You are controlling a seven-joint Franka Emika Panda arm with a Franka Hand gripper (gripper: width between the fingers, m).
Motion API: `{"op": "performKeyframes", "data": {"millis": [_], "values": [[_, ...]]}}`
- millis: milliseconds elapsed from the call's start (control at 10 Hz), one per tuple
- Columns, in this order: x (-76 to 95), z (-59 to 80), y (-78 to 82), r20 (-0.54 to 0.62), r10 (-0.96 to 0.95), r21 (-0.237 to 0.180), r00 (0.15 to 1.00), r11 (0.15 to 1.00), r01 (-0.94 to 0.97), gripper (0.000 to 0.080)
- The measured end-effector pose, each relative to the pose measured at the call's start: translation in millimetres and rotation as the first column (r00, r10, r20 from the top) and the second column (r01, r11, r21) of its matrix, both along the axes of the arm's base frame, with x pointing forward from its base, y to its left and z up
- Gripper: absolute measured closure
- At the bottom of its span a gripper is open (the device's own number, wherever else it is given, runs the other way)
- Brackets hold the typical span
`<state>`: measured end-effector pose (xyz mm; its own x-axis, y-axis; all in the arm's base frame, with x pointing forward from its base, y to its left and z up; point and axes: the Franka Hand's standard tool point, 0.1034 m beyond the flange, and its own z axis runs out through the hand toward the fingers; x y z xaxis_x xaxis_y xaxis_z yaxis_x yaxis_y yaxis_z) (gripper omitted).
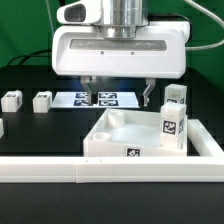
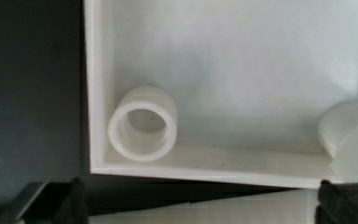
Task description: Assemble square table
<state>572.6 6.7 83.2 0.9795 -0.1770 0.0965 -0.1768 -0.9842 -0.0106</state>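
Note:
The square table's white slab [image 1: 112, 133] lies rim-up in the middle, with a small tag on its front wall. At its corner on the exterior view's right a tagged white leg [image 1: 172, 120] stands upright, and another leg [image 1: 177, 94] shows just behind it. Two loose legs [image 1: 12, 100] [image 1: 42, 101] lie on the black table at the exterior view's left. My gripper [image 1: 119, 96] hangs open above the slab's near edge, holding nothing. In the wrist view the slab's floor [image 2: 229, 70] and a round corner socket [image 2: 144, 125] lie below the open gripper [image 2: 206, 205], whose dark fingertips [image 2: 55, 200] are spread wide.
The marker board [image 1: 100, 99] lies flat behind the slab. A long white rail fence [image 1: 100, 171] runs along the front and up the exterior view's right side [image 1: 208, 142]. Part of another white piece [image 1: 2, 128] shows at the left edge.

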Motion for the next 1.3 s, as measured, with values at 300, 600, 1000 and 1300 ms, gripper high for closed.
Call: {"op": "performKeyframes", "data": {"millis": [300, 600, 1000, 1300], "values": [[-20.8, -18.7, -17.4, 0.003, -0.008, -0.017, 1.0, 1.0, 0.008, 0.0151], [-30.0, -33.7, -25.2, -0.009, -0.021, -0.026, 1.0, 0.999, 0.021, 0.0151], [-40.0, -45.4, -33.4, -0.036, -0.039, -0.028, 0.999, 0.999, 0.038, 0.0151], [-41.1, -45.9, -34.8, -0.041, -0.045, -0.023, 0.998, 0.999, 0.044, 0.0151]]}}
